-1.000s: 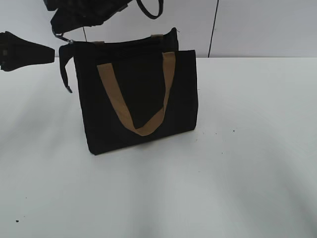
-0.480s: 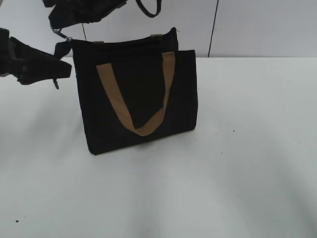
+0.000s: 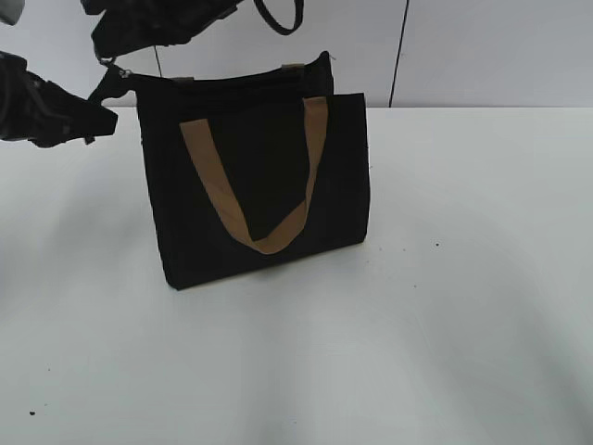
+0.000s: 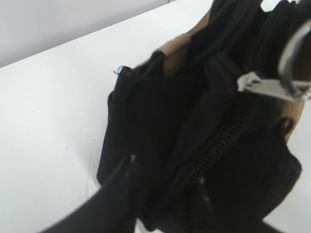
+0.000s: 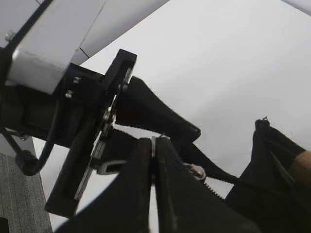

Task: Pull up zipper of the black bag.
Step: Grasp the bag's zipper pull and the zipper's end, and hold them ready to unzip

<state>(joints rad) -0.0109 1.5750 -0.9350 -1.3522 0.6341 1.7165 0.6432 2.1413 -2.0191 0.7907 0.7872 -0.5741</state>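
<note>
The bag stood upright on the desk, zipper running left-right along its top rim. Both arms were at that rim's far-left end: left fingers were closing on the fabric tail there. Right fingers were pinched together at what's probably the zipper pull, so the track stretches off rightward.
</note>
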